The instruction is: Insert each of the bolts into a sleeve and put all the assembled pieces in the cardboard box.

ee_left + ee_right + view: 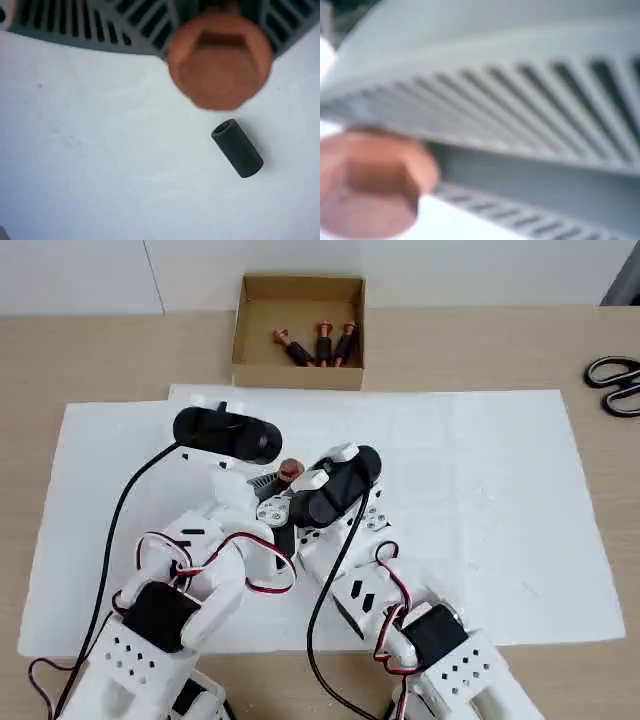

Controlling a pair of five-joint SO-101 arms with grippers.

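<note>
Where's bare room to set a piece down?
Free: right half of the white sheet, toward the scissors; its far-left strip beyond the black cable; cardboard box floor left of the three assembled pieces. Crowded: mid-sheet around the bolt.

1. High view: a fixed camera above the bench [60, 350] looks steeply down from the arms' side. The arm bases [150, 660] sit at the near edge, the cardboard box [298, 375] at the far one, and the white paper sheet [500, 510] between.
2. Left wrist view: faces down onto the sheet, very near the orange bolt head [220, 60]. The black sleeve [237, 148] lies farther off.
3. Right wrist view: pressed close against ribbed grey plastic [520, 100], with the bolt head beside it.
4. Shared: the bolt head appears in all three views, mid-sheet from above.
</note>
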